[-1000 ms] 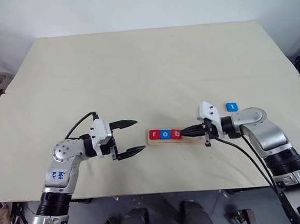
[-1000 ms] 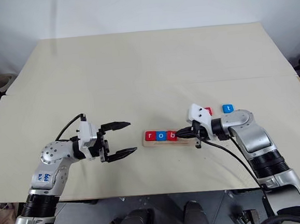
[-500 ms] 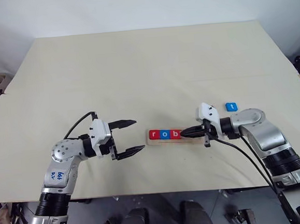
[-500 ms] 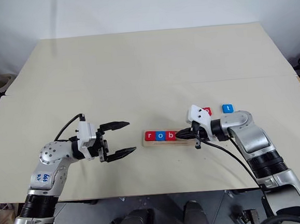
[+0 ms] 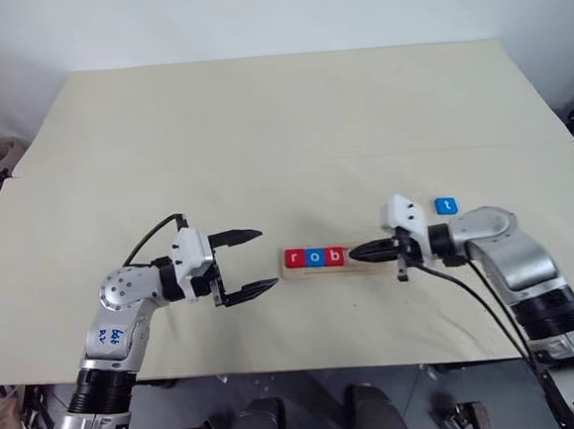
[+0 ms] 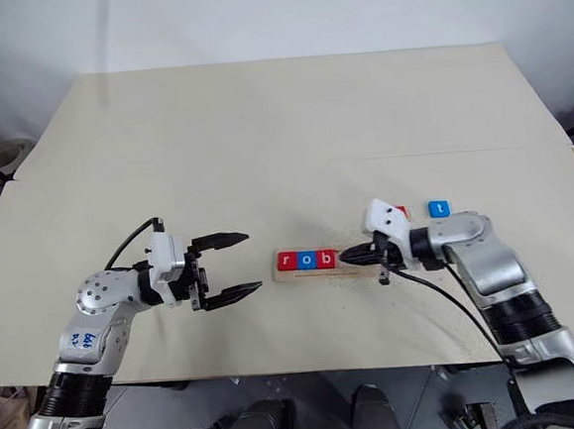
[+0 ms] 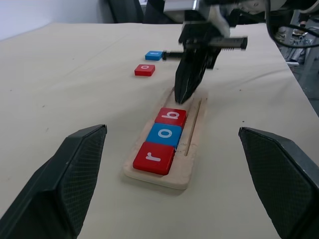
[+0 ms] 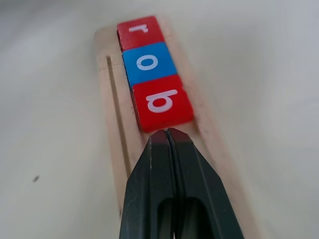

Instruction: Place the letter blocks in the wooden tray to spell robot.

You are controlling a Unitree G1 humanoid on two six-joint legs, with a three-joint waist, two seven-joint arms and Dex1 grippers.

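- My right gripper (image 5: 354, 255) has its two black fingers pressed together with nothing between them; the tips sit over the wooden tray (image 5: 371, 266), just at the 3 o'clock edge of the red b block (image 5: 336, 256).
- In my right wrist view the joined fingertips (image 8: 167, 137) nearly touch that b block's near edge; I cannot tell whether they actually make contact.
- Three letter blocks lie in the tray in a row: the red r block (image 5: 294, 259), the blue o block (image 5: 315, 258), then the b, each touching the next. The tray's end on my right side is bare wood.
- The blue t block (image 5: 446, 205) lies flat on the table (image 5: 280, 126), at about 1 o'clock from the tray, near my right forearm.
- The red o block (image 7: 144, 70) lies on the table just beside the t, apart from the tray.
- My left gripper (image 5: 251, 261) hangs at 9 o'clock of the tray, a little apart from it, fingers spread wide and holding nothing.
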